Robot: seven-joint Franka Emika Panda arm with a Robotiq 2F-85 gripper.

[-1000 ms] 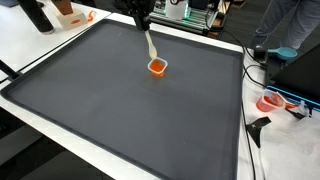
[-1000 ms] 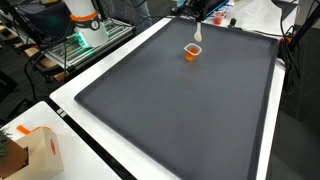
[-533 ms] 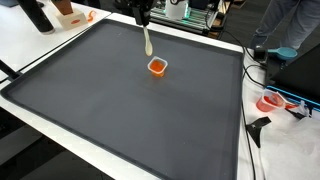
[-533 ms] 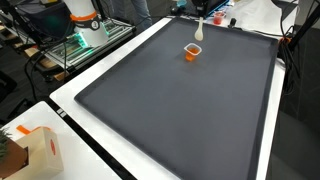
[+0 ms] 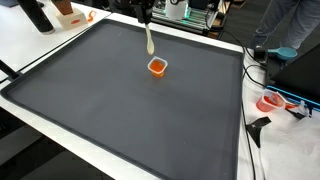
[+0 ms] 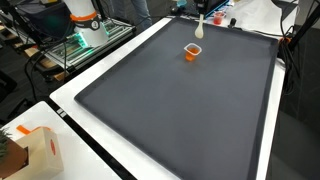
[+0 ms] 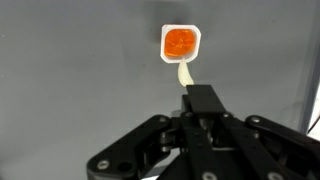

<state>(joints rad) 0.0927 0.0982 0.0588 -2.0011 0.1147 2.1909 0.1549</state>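
Colours as you see them: the cup [image 7: 180, 42] is white with an orange filling; the spoon [image 7: 185, 75] is cream; your tool [image 7: 203, 98] is black. In an exterior view the mat [image 5: 120, 110] is plain dark grey, unpatterned, and the table [image 5: 35, 45] rim around it white.

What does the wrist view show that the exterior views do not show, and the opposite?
Only the wrist view looks straight down into the white cup with its orange filling. Only an exterior view shows the cardboard box. All share the cup, the pale spoon in the shut gripper and the dark mat.
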